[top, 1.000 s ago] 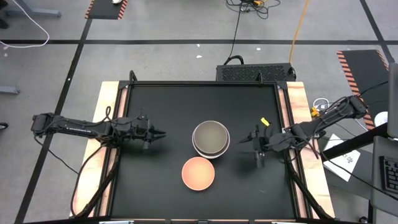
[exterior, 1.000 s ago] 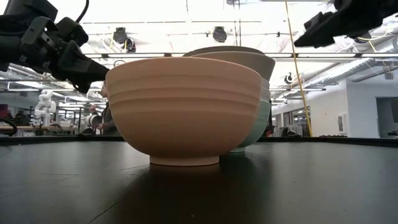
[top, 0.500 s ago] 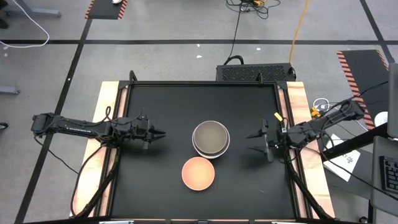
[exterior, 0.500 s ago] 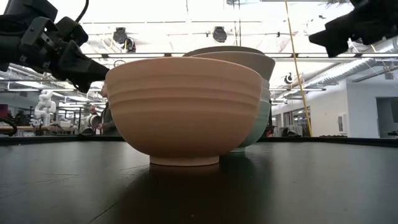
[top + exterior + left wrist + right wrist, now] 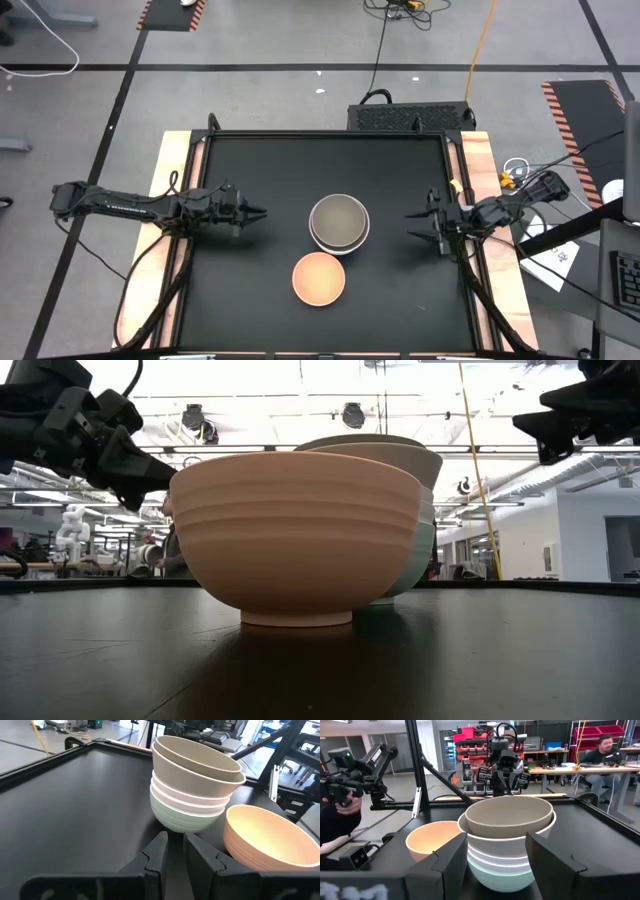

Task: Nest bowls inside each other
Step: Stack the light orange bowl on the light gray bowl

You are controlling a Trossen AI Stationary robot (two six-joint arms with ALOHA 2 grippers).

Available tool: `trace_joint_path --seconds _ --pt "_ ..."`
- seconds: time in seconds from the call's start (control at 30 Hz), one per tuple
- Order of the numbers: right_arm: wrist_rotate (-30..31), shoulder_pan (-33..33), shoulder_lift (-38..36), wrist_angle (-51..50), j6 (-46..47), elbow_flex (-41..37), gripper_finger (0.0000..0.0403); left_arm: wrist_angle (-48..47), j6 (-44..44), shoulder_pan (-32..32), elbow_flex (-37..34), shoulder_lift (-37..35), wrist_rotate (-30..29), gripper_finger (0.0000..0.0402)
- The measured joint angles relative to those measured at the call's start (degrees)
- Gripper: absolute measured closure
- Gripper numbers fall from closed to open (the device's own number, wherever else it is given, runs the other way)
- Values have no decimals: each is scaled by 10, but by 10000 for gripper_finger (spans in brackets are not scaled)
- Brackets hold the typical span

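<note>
Centre of the high view: bowl stack on the black table, olive-grey bowl uppermost, white bowl beneath it, mint bowl at the base. Lower centre, just beside the stack: peach bowl, upright, apart from it. Left of centre: left gripper, clear of the stack, jaws narrow with a slim gap, holding nothing. Right of centre, near the table's right edge: right gripper, jaws wide, holding nothing. Upper right of the right wrist view: seated person at a bench beyond the table.
</note>
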Motion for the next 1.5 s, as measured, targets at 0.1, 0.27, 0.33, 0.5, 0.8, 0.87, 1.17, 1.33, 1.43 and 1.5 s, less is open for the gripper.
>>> trace_joint_path --seconds 0.1,0.27,0.33,0.5,0.8,0.87,1.17,1.33,1.43,1.5 --pt "0 0 -17 -2 -2 -14 211 0 5 0 0 0 2 339" --pt "0 0 -41 -19 0 -30 211 9 -10 0 0 0 34 339" --pt "-1 0 -49 -15 2 -36 211 30 -5 0 0 0 53 339" --pt "-9 0 -54 1 6 -53 211 58 -8 0 0 0 59 339" --pt "-29 0 -54 14 2 -72 211 56 -15 0 0 0 56 339" --pt "-32 0 -54 14 1 -72 211 56 -21 0 0 0 76 339" --pt "-32 0 -54 14 9 -72 211 -32 7 -41 88 13 97 339" --pt "-32 0 -54 13 10 -73 211 -31 22 -77 133 63 86 339" --pt "-32 0 -54 12 9 -73 211 -29 23 -91 149 106 82 339" --pt "-32 0 -54 12 9 -73 211 -26 13 -96 154 136 82 339"
